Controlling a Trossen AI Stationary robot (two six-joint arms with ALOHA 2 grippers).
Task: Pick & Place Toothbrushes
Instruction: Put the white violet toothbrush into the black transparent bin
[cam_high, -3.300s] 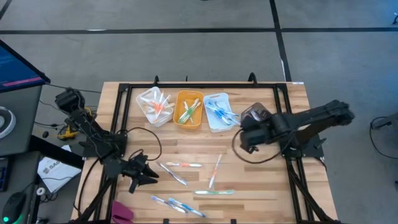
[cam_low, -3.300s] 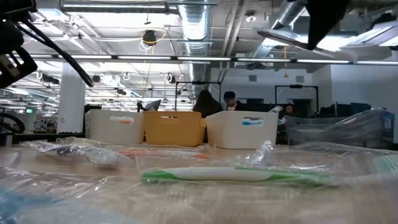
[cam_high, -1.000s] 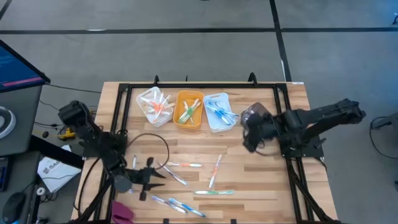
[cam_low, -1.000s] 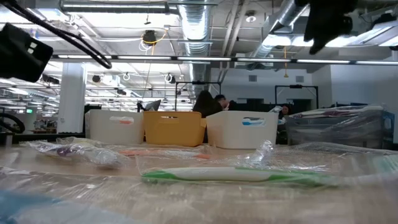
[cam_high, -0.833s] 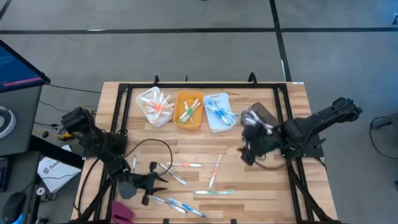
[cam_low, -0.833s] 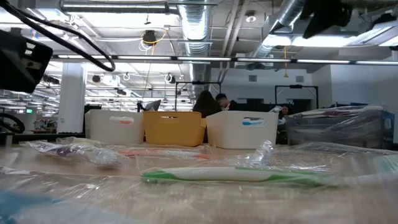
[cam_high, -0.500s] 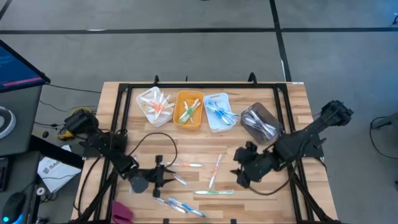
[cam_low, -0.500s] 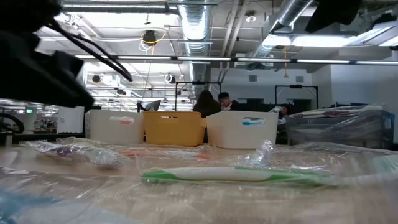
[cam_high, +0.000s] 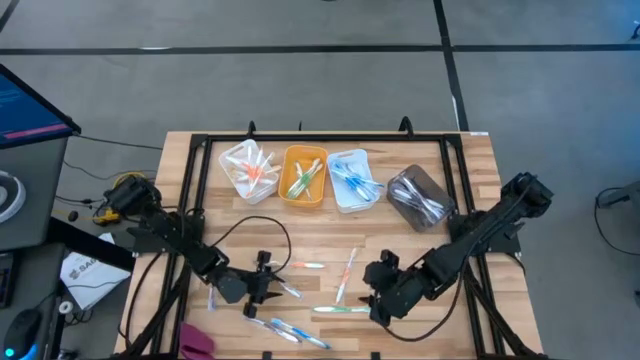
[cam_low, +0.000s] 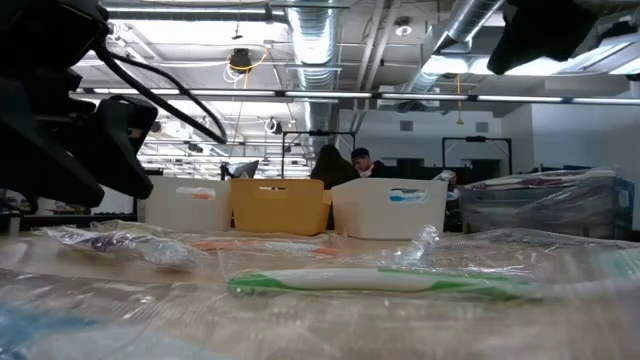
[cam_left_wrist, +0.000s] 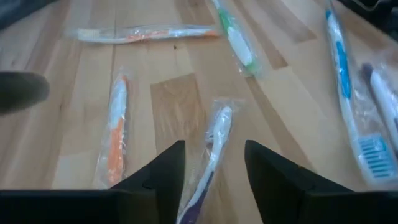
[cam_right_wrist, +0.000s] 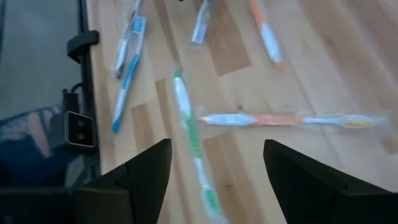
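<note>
Toothbrushes (cam_high: 345, 309) beneath both low, open hands

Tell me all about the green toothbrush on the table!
The green toothbrush is a thin green-and-white stick sealed in a clear, crinkly plastic wrapper. It lies flat on the wooden table, near the front, close to the end of an orange-and-white brush. In the low view it stretches sideways, white along the middle with green ends. The right gripper hangs open close by its end, and in that wrist's view the brush runs between the fingers, not yet held.
</note>
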